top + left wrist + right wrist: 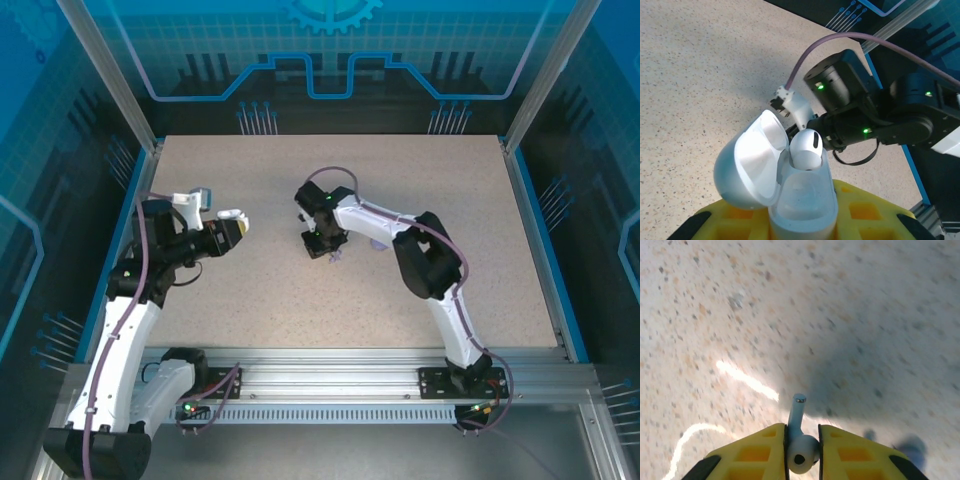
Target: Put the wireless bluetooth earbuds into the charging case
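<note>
The charging case (802, 205) is a whitish oval box, held upright between the yellow fingers (867, 215) of my left gripper (802, 222), which is shut on it. Its lid (751, 162) hangs open to the left. One white earbud (806, 148) sits in the far socket of the case. From above, the left gripper (228, 236) is raised at the table's left with the case (233, 216) at its tip. My right gripper (802, 452) is shut on a second white earbud (801, 449), stem pointing away over the table. In the top view the right gripper (322, 243) hangs mid-table.
The speckled beige table (400, 170) has blue side rails and an aluminium rail along the near edge. A small pale lavender shape (378, 243) lies by the right forearm. Two blurred bluish spots (912, 445) sit on the table close to the right fingers.
</note>
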Motion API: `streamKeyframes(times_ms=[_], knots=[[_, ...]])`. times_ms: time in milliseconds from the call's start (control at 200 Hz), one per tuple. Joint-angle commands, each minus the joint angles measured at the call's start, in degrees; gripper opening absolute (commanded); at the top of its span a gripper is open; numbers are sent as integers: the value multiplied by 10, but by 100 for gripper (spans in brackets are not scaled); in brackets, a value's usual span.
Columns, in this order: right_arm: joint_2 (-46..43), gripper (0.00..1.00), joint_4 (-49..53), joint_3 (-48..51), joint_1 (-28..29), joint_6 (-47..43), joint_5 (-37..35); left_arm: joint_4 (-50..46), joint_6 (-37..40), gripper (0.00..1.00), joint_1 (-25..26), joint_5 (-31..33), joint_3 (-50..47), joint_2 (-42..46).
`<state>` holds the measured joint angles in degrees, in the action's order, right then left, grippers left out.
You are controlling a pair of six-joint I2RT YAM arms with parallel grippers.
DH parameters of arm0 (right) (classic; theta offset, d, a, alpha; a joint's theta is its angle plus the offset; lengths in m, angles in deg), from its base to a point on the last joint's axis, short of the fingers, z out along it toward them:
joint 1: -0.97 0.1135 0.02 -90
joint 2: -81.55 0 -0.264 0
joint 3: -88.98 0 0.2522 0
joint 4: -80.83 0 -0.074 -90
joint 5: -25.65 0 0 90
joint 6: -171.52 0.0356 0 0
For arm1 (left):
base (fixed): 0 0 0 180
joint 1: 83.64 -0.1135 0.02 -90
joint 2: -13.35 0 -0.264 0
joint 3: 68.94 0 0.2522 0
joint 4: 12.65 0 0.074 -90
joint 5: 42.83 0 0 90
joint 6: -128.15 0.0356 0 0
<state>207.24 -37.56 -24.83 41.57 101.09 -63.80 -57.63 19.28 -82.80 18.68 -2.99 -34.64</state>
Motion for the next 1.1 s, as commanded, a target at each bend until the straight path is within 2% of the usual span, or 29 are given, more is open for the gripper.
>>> streamKeyframes(times_ms=[0, 160, 465, 725, 905, 1096], knots=[[-71, 20, -40, 45, -24, -17, 47, 19, 13, 10, 7, -32, -16, -1], [-117, 17, -45, 88, -54, -28, 91, 56, 13, 10, 33, -24, -36, -9], [-226, 17, -76, 197, -91, -45, 142, 210, 69, 10, 108, 23, -91, -61], [-269, 18, -61, 296, -104, -24, 104, 239, 112, 8, 154, 40, -67, -139], [-272, 18, -98, 361, -103, 10, 99, 248, 108, 8, 163, 38, -60, -155], [-260, 21, -130, 387, -94, 41, 77, 246, 100, 8, 166, 37, -57, -155]])
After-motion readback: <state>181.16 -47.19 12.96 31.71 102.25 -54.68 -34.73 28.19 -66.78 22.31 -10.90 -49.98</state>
